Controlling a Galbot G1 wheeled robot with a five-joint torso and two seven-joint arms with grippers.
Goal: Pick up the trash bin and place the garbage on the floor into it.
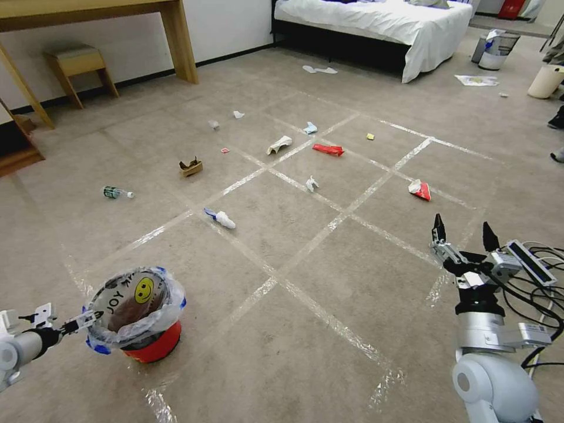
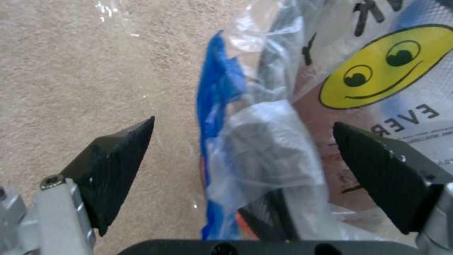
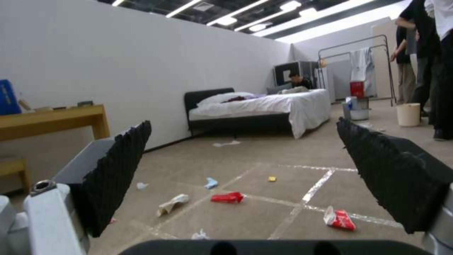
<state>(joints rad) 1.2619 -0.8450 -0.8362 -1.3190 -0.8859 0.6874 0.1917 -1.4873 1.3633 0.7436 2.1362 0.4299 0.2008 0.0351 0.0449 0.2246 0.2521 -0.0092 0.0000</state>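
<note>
The trash bin (image 1: 154, 345) is a small red bin standing upright on the floor (image 1: 376, 282) at the near left, lined with a clear bag bearing a yellow smiley. My left gripper (image 1: 89, 321) is at the bin's left rim, open. In the left wrist view, the left gripper (image 2: 243, 122) has the bag-covered rim between its spread fingers. My right gripper (image 1: 462, 226) hovers open and empty above the carpet at the near right. Garbage lies scattered ahead: a red wrapper (image 1: 328, 149), a red-and-white wrapper (image 1: 420, 189), a tissue (image 1: 311, 184), a cardboard scrap (image 1: 191, 167) and a bottle (image 1: 116, 192).
A bed (image 1: 376, 23) stands at the back. A wooden desk (image 1: 170, 35) and a stool (image 1: 76, 61) line the left wall. A grey bin (image 1: 496, 50) and a cream bin (image 1: 546, 79) stand at the far right. Cables trail from my right arm.
</note>
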